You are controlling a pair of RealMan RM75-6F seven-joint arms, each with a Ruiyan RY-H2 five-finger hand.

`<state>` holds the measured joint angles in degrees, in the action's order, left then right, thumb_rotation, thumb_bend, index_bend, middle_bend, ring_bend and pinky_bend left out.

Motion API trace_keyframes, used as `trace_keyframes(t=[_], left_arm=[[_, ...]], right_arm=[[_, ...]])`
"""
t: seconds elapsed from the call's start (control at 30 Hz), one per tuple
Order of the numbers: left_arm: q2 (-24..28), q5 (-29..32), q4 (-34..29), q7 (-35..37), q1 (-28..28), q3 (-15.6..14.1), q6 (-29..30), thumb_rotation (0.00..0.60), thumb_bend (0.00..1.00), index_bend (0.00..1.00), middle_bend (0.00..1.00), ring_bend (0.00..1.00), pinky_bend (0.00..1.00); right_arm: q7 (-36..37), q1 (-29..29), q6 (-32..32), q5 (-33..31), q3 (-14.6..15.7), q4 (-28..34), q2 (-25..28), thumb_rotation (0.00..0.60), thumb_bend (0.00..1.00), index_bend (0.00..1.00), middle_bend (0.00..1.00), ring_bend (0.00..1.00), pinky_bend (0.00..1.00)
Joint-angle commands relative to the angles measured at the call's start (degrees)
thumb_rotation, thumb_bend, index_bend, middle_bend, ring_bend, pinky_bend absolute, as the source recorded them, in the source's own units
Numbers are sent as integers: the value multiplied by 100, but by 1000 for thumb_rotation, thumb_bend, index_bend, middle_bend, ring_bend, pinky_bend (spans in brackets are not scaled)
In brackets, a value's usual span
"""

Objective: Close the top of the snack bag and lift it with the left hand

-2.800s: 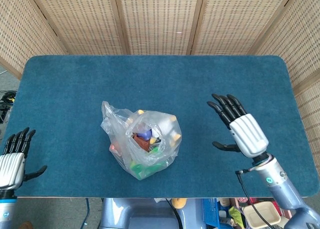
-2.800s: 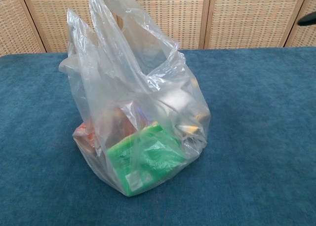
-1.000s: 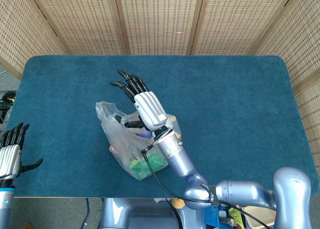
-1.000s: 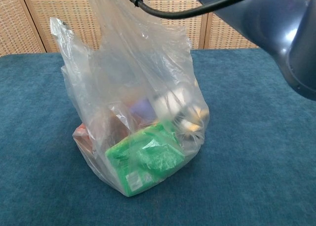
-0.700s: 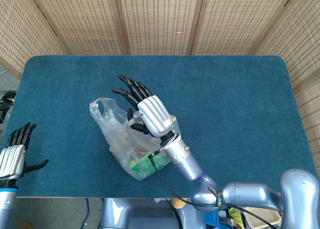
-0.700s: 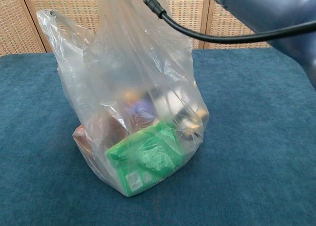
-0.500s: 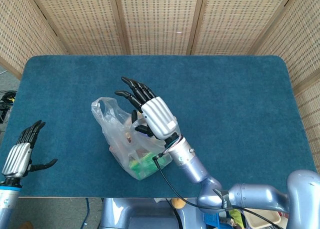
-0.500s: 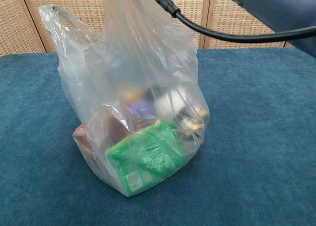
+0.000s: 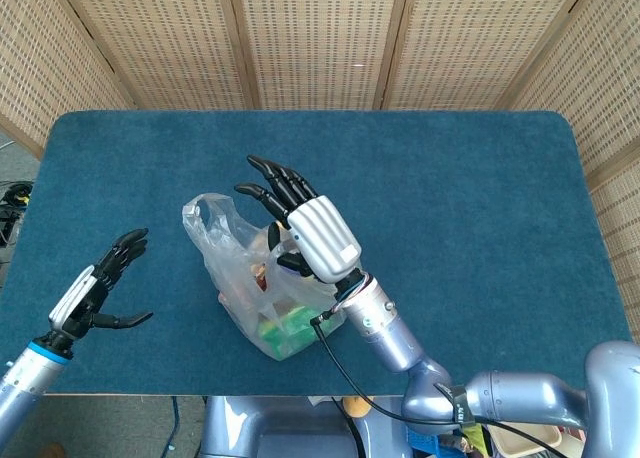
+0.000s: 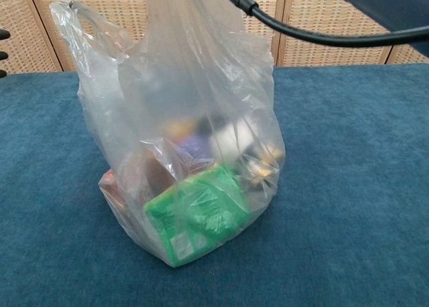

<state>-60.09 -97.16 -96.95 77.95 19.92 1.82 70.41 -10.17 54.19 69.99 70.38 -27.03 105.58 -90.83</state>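
Observation:
The clear plastic snack bag point(image 9: 250, 293) stands on the blue table, left of centre, with green, red and purple packets inside point(image 10: 198, 213). My right hand point(image 9: 310, 228) hovers over its mouth with fingers spread. Its thumb is tucked down into the plastic, and the bag's near handle is drawn up taut out of the chest view. The other handle point(image 10: 87, 19) stands free as a loop on the left point(image 9: 205, 218). My left hand point(image 9: 100, 288) is open, fingers apart, above the table left of the bag and apart from it. Only its fingertips point(image 10: 3, 35) show in the chest view.
The blue felt table point(image 9: 450, 198) is backed by wicker screens point(image 9: 320, 38). A black cable point(image 10: 301, 32) runs from my right wrist across the top of the chest view. My right forearm point(image 9: 400, 348) crosses the table's near edge beside the bag.
My left hand has risen from the table's near left corner and swung right toward the bag. The right hand has moved left to the bag and now keeps the bag's top pulled up.

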Motion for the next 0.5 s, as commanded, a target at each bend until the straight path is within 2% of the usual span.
trace_keyframes(t=[0.03, 0.2, 0.33, 0.5], left_arm=[[-90, -488, 715, 2447, 855, -307, -396, 600, 189, 0, 0, 0, 7], [-262, -376, 1035, 3489, 1248, -393, -681, 600, 175, 0, 0, 0, 58], [-383, -440, 1255, 4148, 1487, -400, -562, 600, 173, 0, 0, 13, 94], [-475, -575, 1431, 4615, 1725, -493, -424, 600, 172, 0, 0, 30, 109]], right_arm=[[-24, -5, 4, 0, 2, 22, 26, 600, 903, 166, 0, 0, 111], [-27, -30, 12, 2, 17, 51, 81, 600, 904, 166, 0, 0, 111], [-17, -36, 9, 1, 25, 63, 104, 600, 902, 166, 0, 0, 111], [-24, -44, 2, 12, 56, 75, 127, 600, 904, 166, 0, 0, 111]])
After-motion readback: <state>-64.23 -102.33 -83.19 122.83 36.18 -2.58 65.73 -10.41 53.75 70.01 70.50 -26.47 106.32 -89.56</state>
